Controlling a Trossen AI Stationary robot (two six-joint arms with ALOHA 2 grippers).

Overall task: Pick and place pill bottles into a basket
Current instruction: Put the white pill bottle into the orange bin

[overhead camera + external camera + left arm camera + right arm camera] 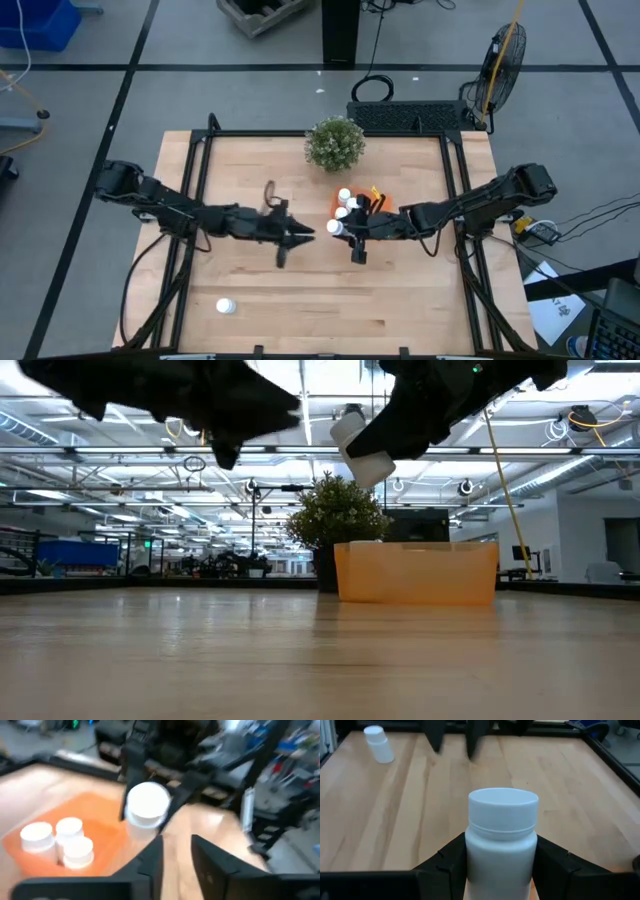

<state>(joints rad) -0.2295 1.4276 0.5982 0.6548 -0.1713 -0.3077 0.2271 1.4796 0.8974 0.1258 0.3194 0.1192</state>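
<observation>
Surface: pale wooden plank table (300, 290) in a black frame, standing on a grey floor marked with dark lines; beyond it, a large hall with ceiling lights. Bushy green potted plant (335, 143) at the table's far edge, with the shallow rectangular bright-orange plastic basket (416, 572) just in front of it. Small white cylindrical pill bottles, round caps, five counted: three upright in the basket (60, 841), one clamped by its body in the right gripper (502, 851) and held in the air just beside the basket's left side (362, 445), one standing alone near the table's front left corner (226, 306). Left gripper (296, 236) hovers at mid-table, facing the right one, fingers spread and holding nothing. The low view alone shows the held bottle tilted and raised above the basket's rim; the left wrist view shows the three in the basket, but blurred.
</observation>
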